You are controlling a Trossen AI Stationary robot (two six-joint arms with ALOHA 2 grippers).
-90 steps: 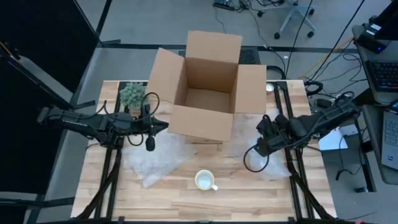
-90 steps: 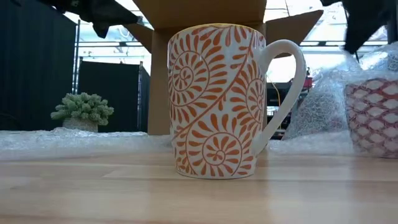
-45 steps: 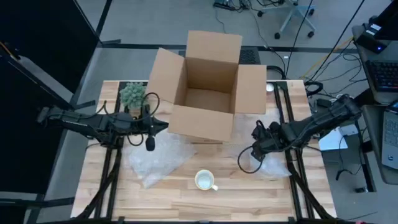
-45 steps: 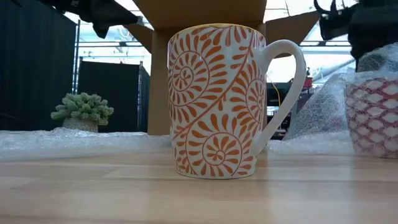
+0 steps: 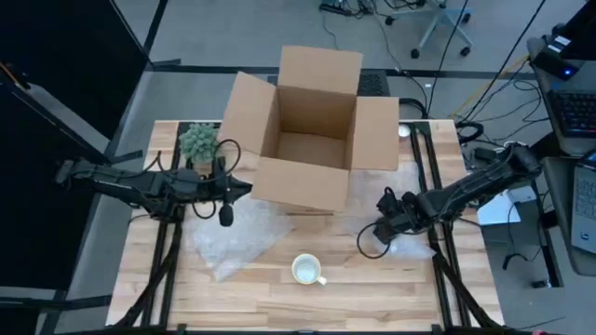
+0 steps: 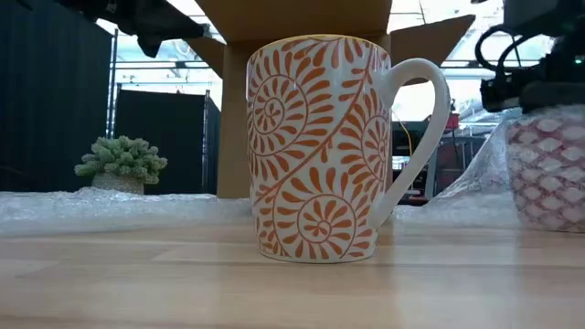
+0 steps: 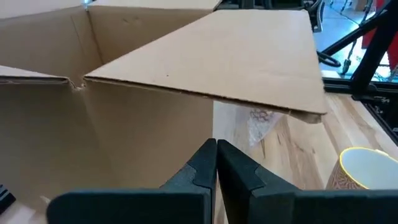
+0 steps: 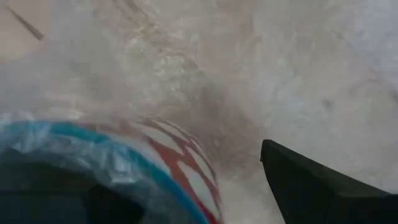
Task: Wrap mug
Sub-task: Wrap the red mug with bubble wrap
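Left jaws (image 7: pixel 216 163) together beside box (image 5: pixel 307 130) — right jaws (image 5: pixel 384 230) wide over bubble wrap (image 5: pixel 410 244).

A white mug (image 6: pixel 334 151) with orange spiral-leaf patterning is seen upright on the wooden table (image 6: pixel 274 292), its handle turned toward the right gripper (image 6: pixel 530 78). That gripper is seen just above a second mug (image 6: pixel 548 169) — red lattice pattern, draped in bubble wrap (image 6: pixel 475 174). A cardboard box (image 6: pixel 302 23) stands behind the orange mug. Far from the gripper, beyond the orange mug, a small green plant (image 6: pixel 122 163) is seen — dark arm parts (image 6: pixel 151 23) hang above it.
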